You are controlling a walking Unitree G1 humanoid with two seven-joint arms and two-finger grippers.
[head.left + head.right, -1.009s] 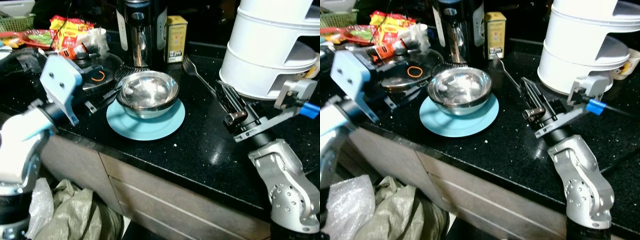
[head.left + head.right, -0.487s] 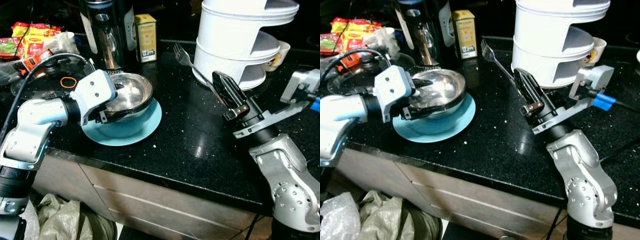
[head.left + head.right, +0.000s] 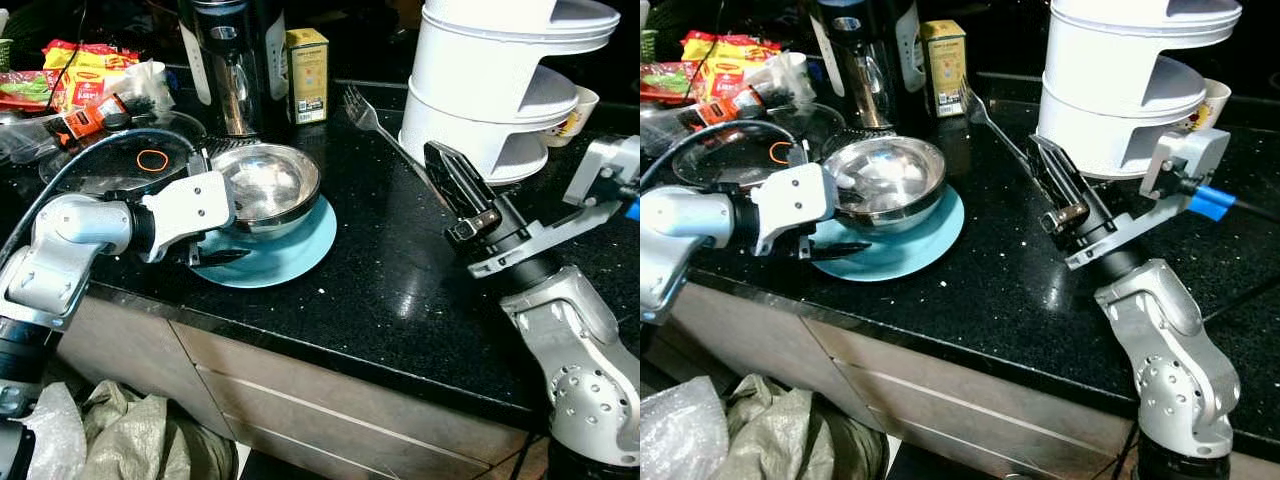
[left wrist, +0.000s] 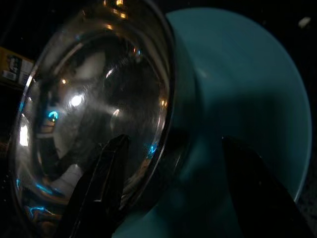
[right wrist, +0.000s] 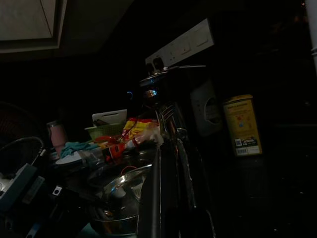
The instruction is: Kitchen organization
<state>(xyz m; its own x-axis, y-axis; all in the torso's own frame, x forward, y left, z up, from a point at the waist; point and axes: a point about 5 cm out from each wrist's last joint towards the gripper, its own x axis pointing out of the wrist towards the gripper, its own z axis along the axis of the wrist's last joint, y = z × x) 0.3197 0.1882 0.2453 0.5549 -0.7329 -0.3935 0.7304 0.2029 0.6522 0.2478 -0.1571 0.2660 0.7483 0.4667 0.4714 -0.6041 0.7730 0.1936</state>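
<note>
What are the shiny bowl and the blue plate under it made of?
The bowl looks like polished steel: it mirrors lights and nearby things. The plate has a flat, even teal color with a soft sheen, so probably plastic, though glazed ceramic is possible.

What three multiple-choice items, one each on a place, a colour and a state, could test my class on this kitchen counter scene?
1. Where does the steel bowl sit?
A. on the plate
B. inside the white stacked container
C. on the floor

2. What colour is the plate?
A. red
B. light blue
C. yellow

3. How are the left end effector's fingers?
A. shut tight on the fork
B. folded away from the counter
C. open, straddling the bowl's rim

Key: 1 A, the bowl rests on the plate; 2 B, its rim shows light blue; 3 C, the left wrist view shows one finger inside the bowl, one outside.
</note>
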